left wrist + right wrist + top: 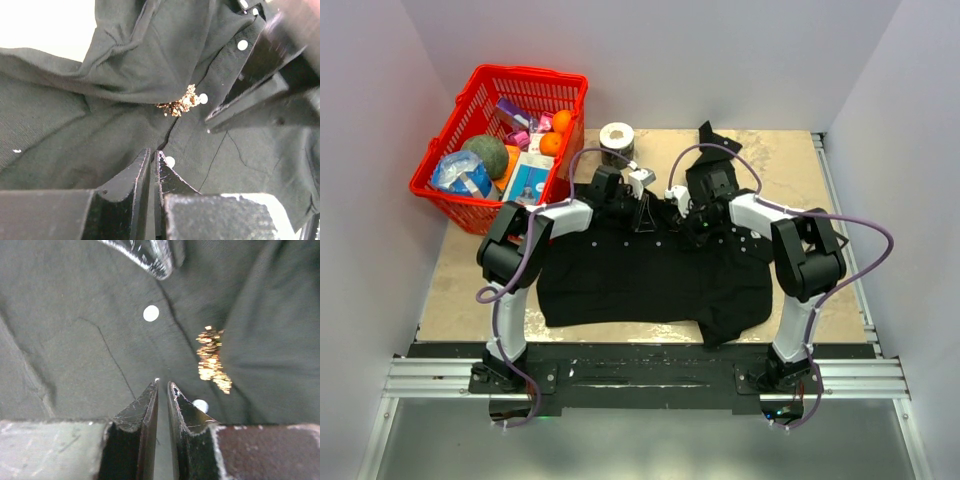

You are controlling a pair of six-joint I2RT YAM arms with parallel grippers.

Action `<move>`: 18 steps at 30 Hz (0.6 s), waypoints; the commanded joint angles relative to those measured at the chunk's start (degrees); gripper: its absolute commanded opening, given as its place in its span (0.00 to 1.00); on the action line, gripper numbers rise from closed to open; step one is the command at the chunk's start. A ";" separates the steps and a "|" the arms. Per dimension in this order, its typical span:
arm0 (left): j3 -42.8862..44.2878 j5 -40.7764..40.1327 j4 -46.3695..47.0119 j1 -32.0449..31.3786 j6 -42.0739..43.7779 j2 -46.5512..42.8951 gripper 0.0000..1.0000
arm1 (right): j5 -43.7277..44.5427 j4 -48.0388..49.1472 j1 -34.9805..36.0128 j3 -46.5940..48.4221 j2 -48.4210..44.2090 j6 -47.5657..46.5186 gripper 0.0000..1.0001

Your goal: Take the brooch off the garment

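Observation:
The garment (650, 280) is a black shirt spread flat on the table. The brooch (180, 104) shows as a small glittering gold cluster pinned by the button row, just under a fold of cloth. In the top view it is hidden under the two wrists. My left gripper (154, 152) is shut, its tips on the placket edge below the brooch, pinching cloth. My right gripper (163, 383) is shut to a thin slit, tips on the garment (75, 330), with the brooch (212, 360) a little to its right and outside the jaws. Both grippers (642, 215) (688, 222) meet over the placket.
A red basket (470, 105) with fruit and packets stands at the back left. A roll of tape (616, 138) lies behind the shirt. White buttons (242, 45) (151, 313) dot the placket. White walls close in on three sides.

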 commanded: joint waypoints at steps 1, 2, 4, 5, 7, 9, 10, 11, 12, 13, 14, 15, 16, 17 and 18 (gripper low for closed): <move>0.10 1.75 4.86 0.53 -2.82 -0.05 0.14 | 3.17 4.92 0.29 0.40 -1.54 3.33 0.18; 0.45 2.10 5.48 0.53 -3.44 0.31 0.14 | 3.80 4.93 0.29 1.02 -1.19 3.70 0.18; 1.68 3.32 6.45 0.53 -4.32 1.18 0.15 | 4.07 4.23 0.20 3.03 -1.10 3.79 0.18; 2.38 4.20 7.49 0.53 -5.10 1.36 0.15 | 3.63 3.27 0.03 3.83 -1.01 3.61 0.18; 3.26 5.52 8.81 0.44 -6.25 2.15 0.15 | 1.27 -0.59 -1.11 6.46 -1.19 3.08 0.18; 4.66 6.40 9.35 0.26 -6.60 2.85 0.17 | -2.25 -2.01 -2.26 7.88 -1.89 4.22 0.18; 5.02 7.36 9.87 0.00 -6.78 3.55 0.17 | -3.13 -2.80 -3.39 9.10 -1.98 5.71 0.18; 5.20 8.24 10.49 0.00 -6.78 3.82 0.18 | -4.10 -2.98 -3.93 9.72 -1.98 6.77 0.18; 5.20 9.12 11.19 -0.17 -6.78 4.09 0.20 | -4.37 -3.07 -4.37 10.34 -1.37 7.82 0.18; 5.20 9.91 11.98 -0.52 -6.26 4.35 0.22 | -4.72 -3.16 -5.33 11.82 -0.75 10.09 0.18; 4.94 10.01 12.16 -0.70 -5.47 4.35 0.24 | -4.98 -3.25 -5.86 12.53 -0.14 11.16 0.18; 4.59 9.92 12.34 -1.14 -4.24 4.18 0.28 | -5.16 -3.25 -6.30 13.32 0.48 12.21 0.18; 4.06 9.84 12.60 -1.40 -2.49 3.48 0.29 | -5.08 -3.07 -7.00 14.55 1.79 13.70 0.18; 3.01 8.96 12.43 -1.67 2.05 3.04 0.31 | -4.99 -2.81 -7.09 14.91 2.24 14.33 0.18; 2.74 8.52 11.99 -2.19 4.62 2.69 0.33 | -4.47 -2.46 -7.27 15.26 2.85 14.94 0.18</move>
